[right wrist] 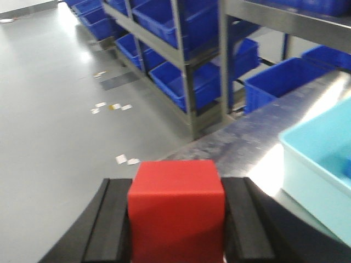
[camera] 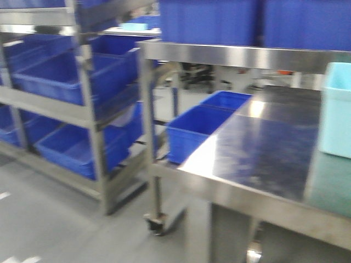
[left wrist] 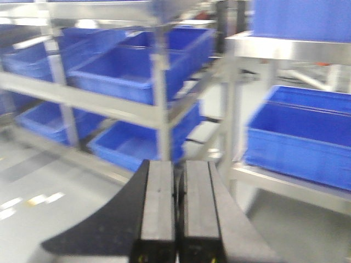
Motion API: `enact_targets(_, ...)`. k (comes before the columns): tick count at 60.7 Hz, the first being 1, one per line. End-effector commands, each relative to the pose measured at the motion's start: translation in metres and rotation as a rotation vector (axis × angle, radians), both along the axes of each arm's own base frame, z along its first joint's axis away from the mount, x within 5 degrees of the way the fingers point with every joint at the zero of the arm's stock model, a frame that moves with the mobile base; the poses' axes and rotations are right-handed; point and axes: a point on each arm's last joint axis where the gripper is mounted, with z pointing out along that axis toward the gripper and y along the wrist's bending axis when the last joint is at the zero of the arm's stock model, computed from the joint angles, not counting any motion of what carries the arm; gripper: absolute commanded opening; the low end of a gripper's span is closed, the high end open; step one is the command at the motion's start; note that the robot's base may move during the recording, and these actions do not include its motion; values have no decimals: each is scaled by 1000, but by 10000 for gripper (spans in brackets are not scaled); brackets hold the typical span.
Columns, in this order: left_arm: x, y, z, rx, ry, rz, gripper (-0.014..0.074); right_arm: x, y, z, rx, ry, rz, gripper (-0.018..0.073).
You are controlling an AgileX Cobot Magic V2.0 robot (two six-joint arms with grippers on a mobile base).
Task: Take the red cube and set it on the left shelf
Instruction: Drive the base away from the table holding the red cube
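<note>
My right gripper (right wrist: pixel 176 189) is shut on the red cube (right wrist: pixel 176 211), held between its two black fingers above the steel table's edge. My left gripper (left wrist: pixel 176 181) is shut and empty, pointing at the left shelf (left wrist: pixel 109 104), a steel rack of blue bins. The left shelf also shows in the front view (camera: pixel 88 118) and in the right wrist view (right wrist: pixel 186 60). Neither gripper shows in the front view.
A steel table (camera: pixel 263 159) stands in front with a light-blue bin (camera: pixel 335 109) on its right, also in the right wrist view (right wrist: pixel 323 159). Blue bins (camera: pixel 200 129) sit beside the table, more on an upper shelf (camera: pixel 241 55). Grey floor (right wrist: pixel 71 98) lies left.
</note>
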Motion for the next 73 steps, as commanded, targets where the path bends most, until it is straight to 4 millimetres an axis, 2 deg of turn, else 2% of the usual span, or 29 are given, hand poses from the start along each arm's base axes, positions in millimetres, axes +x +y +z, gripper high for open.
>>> enact_targets(1, 0, 0, 1, -10, -81, -1, 102, 2, 1, 15, 34, -98, -6, 226)
enact_targets(73, 0, 0, 1, -10, -81, -1, 102, 2, 1, 15, 34, -98, -6, 226)
